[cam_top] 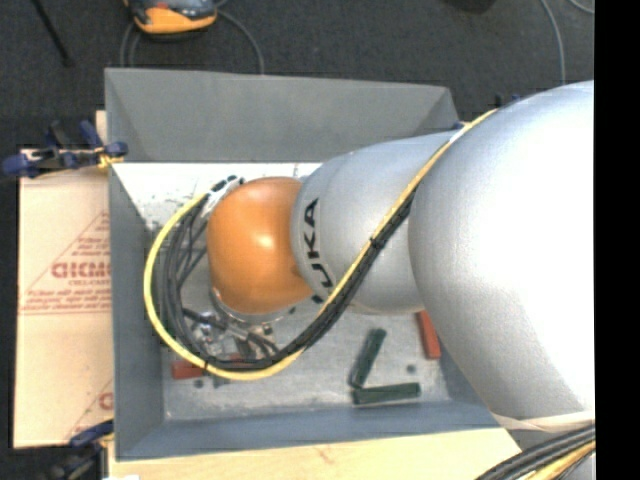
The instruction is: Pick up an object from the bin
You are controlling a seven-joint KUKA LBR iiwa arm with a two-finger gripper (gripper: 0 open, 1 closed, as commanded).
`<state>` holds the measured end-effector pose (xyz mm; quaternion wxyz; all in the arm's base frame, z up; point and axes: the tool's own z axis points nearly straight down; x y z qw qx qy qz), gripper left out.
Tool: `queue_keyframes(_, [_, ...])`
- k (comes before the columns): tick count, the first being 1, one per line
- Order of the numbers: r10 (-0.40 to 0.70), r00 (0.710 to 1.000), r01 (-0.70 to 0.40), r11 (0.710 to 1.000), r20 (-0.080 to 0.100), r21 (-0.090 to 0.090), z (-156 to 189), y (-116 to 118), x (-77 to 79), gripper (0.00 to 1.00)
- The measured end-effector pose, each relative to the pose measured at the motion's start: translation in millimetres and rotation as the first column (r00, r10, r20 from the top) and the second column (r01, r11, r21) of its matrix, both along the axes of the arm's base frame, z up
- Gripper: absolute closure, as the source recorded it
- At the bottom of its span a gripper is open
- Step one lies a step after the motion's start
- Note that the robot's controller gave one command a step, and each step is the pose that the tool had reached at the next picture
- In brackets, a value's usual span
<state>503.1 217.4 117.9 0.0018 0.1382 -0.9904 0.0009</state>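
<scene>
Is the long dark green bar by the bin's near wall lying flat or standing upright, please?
Flat: the dark green bar lies lengthwise on the grey bin's floor.

A robotics lab, by the look of it: a big silver arm with yellow and black cables running along it reaches into a grey metal bin. Two orange-and-black wired devices lie on the dark floor behind.

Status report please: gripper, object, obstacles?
Gripper under orange wrist cover, bin's left side. Small red piece beside it. Dark green sticks lie apart, right.
</scene>
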Motion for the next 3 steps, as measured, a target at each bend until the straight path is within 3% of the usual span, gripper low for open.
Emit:
queue_keyframes(1, [0.006,1.0,-0.006,1.0,0.014,0.007,17,2,0.9,1.0])
queue_keyframes(2, [0.019,1.0,-0.019,1.0,0.002,0.001,36,9,2.0,1.0])
queue_keyframes(3, [0.03,1.0,-0.03,1.0,0.006,0.003,50,-11,-11.7,1.0])
